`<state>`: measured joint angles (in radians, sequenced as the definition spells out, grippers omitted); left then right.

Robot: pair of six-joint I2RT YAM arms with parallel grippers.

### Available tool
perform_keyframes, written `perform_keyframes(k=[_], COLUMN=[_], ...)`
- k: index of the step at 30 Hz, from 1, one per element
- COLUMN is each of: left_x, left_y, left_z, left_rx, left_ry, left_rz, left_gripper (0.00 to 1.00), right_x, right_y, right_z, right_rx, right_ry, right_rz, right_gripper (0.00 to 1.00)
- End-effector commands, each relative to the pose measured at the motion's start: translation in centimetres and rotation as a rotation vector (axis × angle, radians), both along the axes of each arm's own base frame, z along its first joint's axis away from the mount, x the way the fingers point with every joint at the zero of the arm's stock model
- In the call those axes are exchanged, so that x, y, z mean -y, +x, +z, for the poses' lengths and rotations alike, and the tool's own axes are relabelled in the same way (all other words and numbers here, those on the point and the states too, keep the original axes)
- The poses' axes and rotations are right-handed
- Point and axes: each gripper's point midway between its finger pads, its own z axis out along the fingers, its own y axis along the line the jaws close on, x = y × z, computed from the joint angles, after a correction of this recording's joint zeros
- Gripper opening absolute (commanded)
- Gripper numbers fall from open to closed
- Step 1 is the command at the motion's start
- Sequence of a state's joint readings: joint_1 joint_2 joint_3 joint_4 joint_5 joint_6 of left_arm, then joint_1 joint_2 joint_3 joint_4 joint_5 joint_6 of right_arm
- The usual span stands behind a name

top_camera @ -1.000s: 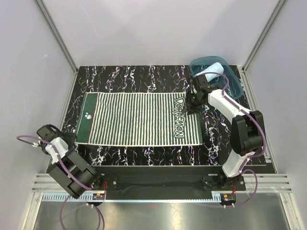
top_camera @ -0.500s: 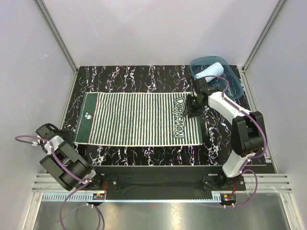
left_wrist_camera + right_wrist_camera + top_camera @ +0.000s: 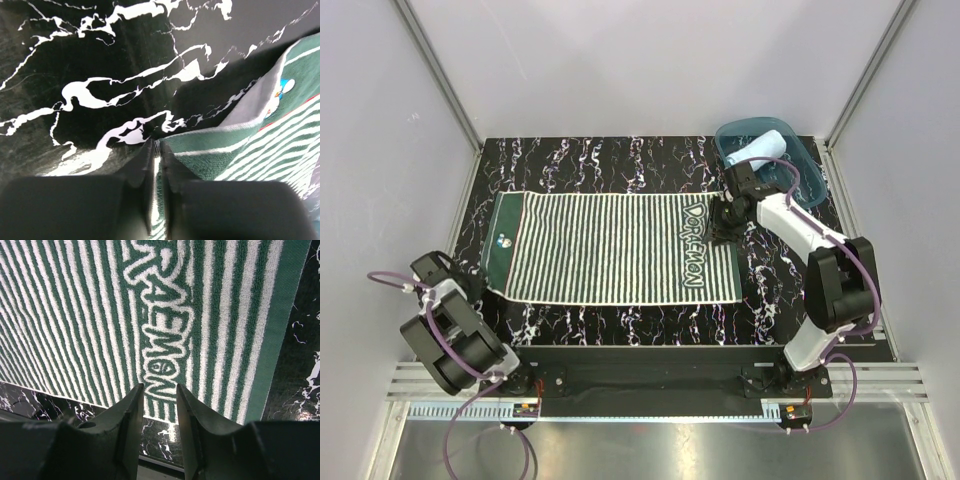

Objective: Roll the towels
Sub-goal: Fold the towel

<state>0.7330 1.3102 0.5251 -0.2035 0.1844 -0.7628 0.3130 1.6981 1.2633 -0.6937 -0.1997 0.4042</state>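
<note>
The green-and-white striped towel [image 3: 610, 250] lies spread flat on the black marbled mat, its printed band at the right end. My left gripper [image 3: 472, 288] is at the towel's near-left corner. In the left wrist view it [image 3: 158, 146] is shut on the green hem of the striped towel [image 3: 240, 150], which rises slightly off the mat. My right gripper [image 3: 718, 228] hovers open over the far right part; in the right wrist view it [image 3: 160, 390] has nothing between its fingers and the printed letters [image 3: 160, 325] lie below. The light blue towel [image 3: 760, 148] lies in the tub.
A translucent teal tub [image 3: 810, 165] stands at the back right corner of the marbled mat [image 3: 620, 160]. White walls with metal posts enclose the back and sides. The arms' base rail [image 3: 650, 385] runs along the near edge.
My left gripper has moved right to the towel's near-left corner and shut on it, lifting the corner a little. The right gripper has barely shifted.
</note>
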Motion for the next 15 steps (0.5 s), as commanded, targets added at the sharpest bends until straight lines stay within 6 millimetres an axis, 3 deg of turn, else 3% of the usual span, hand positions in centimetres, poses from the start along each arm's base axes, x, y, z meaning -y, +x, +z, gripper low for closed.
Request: perform_keyframes(k=[1,8,9,15], left_x=[-0.4,-0.7,-1.4,-1.1], left_y=[0.8,1.3,1.7,1.8], left_z=[0.4,3.4,5.3,10.7], left_rx=[0.040,0.083,0.111,0.177], left_ry=[0.036,0.091,0.132,0.202], left_rz=[-0.017,-0.050,-0.049,-0.110], left_gripper=[0.00,0.00,0.00,0.00], right_x=[0.3,0.5,0.5,0.8], right_y=[0.2,-0.2,-0.3,-1.0], right_z=[1.9,2.1,2.5,3.9], right_rx=[0.066,0.067,0.072,0.094], right_ry=[-0.010,-0.009,-0.010,-0.007], right_rz=[0.007,0.006,0.004,-0.003], right_gripper=[0.39,0.39,0.38,0.39])
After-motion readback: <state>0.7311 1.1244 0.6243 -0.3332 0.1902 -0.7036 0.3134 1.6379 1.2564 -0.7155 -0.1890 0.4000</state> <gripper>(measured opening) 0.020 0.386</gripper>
